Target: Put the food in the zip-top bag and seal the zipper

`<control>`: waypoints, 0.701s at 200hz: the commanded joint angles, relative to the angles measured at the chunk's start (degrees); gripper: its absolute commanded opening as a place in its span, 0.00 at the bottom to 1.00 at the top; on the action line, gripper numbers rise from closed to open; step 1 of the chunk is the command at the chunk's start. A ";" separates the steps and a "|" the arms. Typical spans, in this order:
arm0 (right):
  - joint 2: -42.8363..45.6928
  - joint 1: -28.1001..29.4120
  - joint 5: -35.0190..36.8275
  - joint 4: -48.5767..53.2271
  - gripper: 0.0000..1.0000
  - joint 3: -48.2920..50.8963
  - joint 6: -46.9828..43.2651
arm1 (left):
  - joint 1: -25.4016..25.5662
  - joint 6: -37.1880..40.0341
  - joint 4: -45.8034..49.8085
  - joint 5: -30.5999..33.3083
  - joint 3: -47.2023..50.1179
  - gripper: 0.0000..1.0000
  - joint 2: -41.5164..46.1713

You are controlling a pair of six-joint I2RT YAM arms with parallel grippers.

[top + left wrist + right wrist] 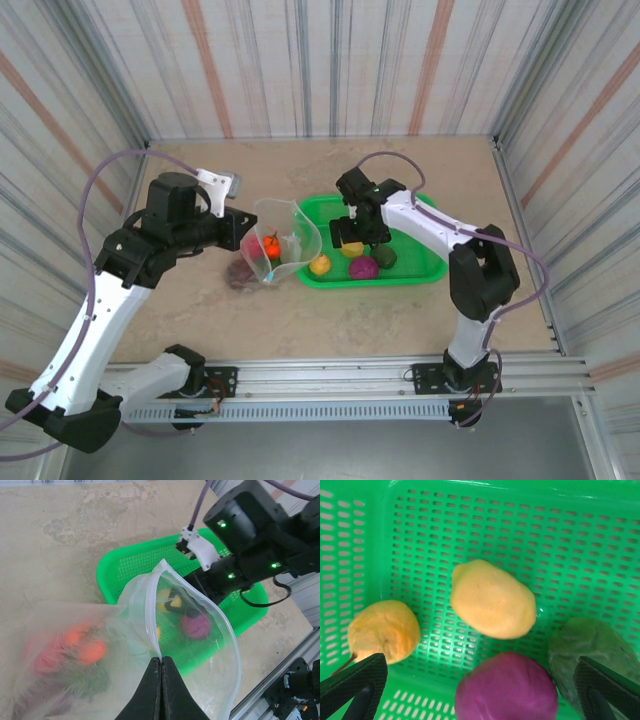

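- The left gripper [238,224] is reaching in from the left, its fingers [161,685] pressed together on the near lip of the zip-top bag [285,238].
- The bag is standing up off the table [200,310] just left of the basket, with its mouth gaping wide toward the basket.
- The zipper [148,615] is running along that lip as a pale strip, its 2 sides well apart.
- An orange piece [271,243] and a red piece [252,243] are showing through the film, and a maroon piece [240,272] is lying at the bag's low end on the table.
- The green mesh basket [420,274] is sitting right of the bag, its left rim just beside the bag's mouth.
- 4 pieces are crowding the basket's near-left corner: a pear-shaped yellow piece [382,630], a yellow oval piece [492,600], a purple ball [506,687] and a dark green piece [592,647].
- The right gripper [480,692] is hanging over these pieces with its fingers [355,690] spread wide, touching none.
- Bare tabletop is lying behind the bag and basket up to the back wall, and in front of them down to the rail [330,375].
- The basket's right rim is sitting well short of the right wall.
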State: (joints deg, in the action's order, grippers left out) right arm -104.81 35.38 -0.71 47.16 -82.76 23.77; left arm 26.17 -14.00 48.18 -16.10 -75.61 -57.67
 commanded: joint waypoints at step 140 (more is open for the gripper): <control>-7.20 -0.98 1.46 -2.91 0.52 -1.70 -1.45 | -0.69 0.53 0.41 -1.37 -0.49 0.00 0.72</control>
State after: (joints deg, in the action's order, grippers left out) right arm -113.32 34.74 0.21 43.33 -83.15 22.33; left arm 25.91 -14.00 48.16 -16.56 -75.61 -57.67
